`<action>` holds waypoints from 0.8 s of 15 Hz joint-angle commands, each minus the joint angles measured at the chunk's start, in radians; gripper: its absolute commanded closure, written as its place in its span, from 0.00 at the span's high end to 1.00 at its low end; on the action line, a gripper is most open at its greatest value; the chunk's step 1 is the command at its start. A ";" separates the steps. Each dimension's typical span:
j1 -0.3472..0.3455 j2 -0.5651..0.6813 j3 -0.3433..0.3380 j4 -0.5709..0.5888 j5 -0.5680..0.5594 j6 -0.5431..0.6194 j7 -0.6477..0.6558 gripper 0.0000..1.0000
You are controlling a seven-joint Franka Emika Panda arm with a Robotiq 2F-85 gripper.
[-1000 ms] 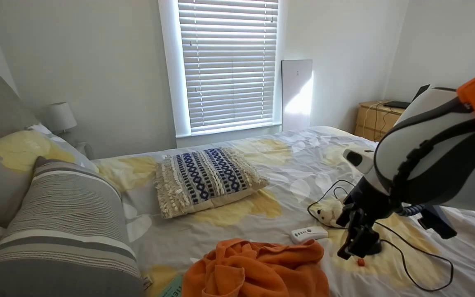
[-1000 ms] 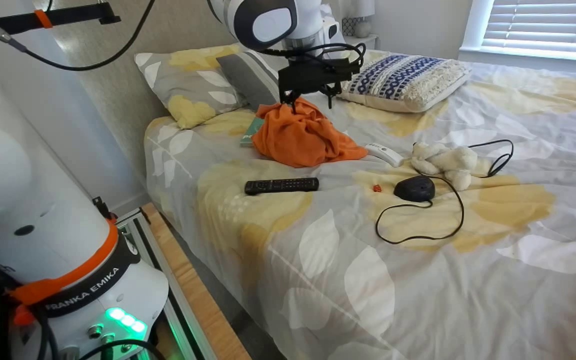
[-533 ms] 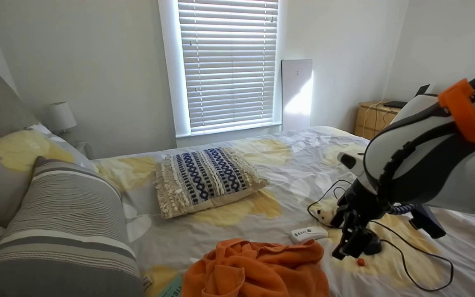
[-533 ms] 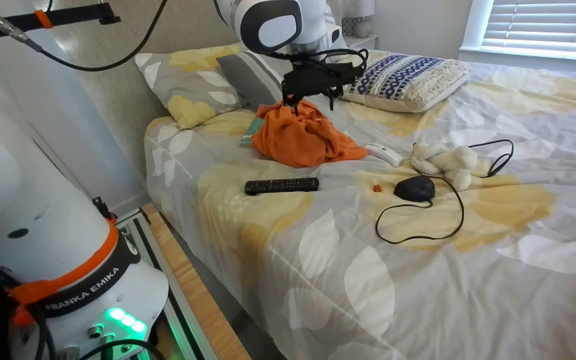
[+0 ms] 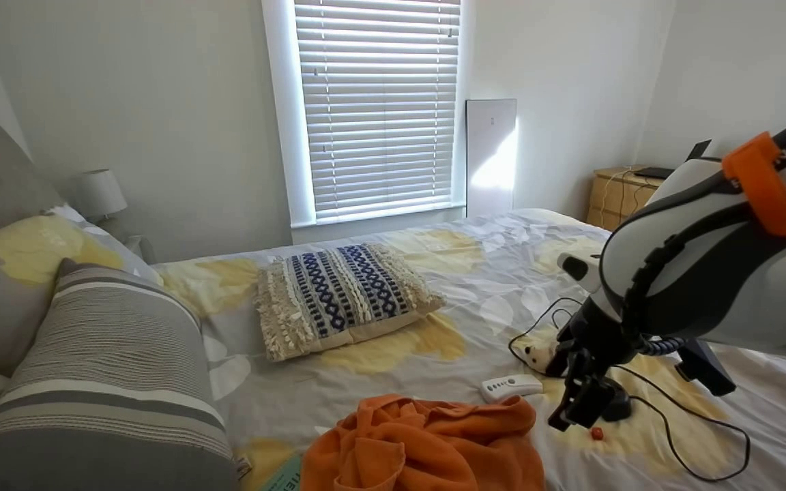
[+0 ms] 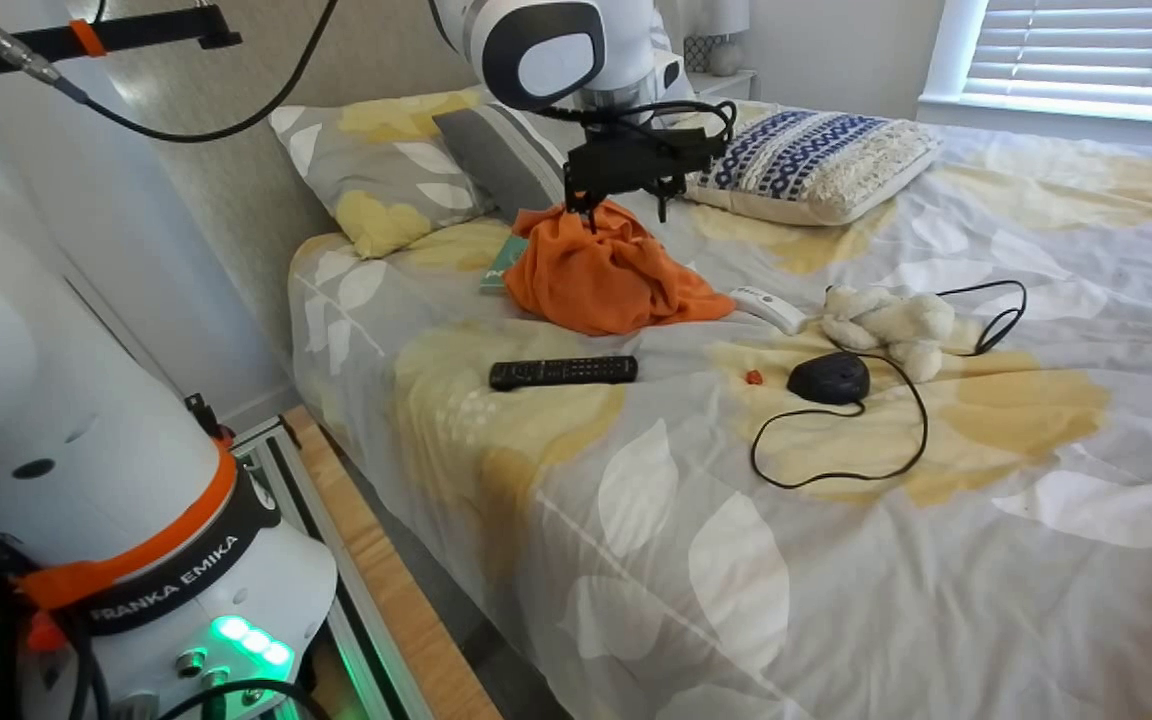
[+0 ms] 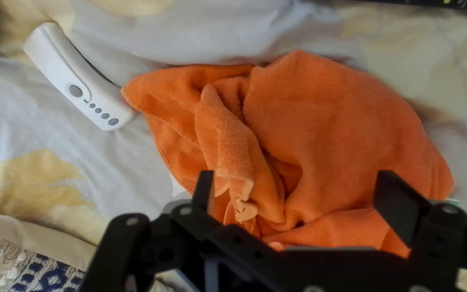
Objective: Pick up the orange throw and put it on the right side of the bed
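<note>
The gripper stands wide apart, holding nothing. The throw should be light, soft; in the wrist view, pinch its nine-o'clock fold.

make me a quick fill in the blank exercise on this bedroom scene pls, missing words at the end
The colour of the throw is ____.
In the wrist view, the end effector is ____, not shut.
In that same picture, the white device is on the ____-hand side of the throw.
In an exterior view, the lettering reads FRANKA ____.

Missing words: orange; open; left; EMIKA
</note>
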 commanded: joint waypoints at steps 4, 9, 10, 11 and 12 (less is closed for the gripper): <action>-0.103 0.146 0.098 0.056 0.022 0.034 -0.118 1.00; -0.172 0.255 0.167 0.108 -0.027 0.123 -0.169 1.00; -0.190 0.277 0.190 0.120 -0.030 0.139 -0.176 1.00; -0.208 0.299 0.209 0.131 -0.038 0.152 -0.184 1.00; -0.231 0.323 0.238 0.142 -0.046 0.168 -0.199 1.00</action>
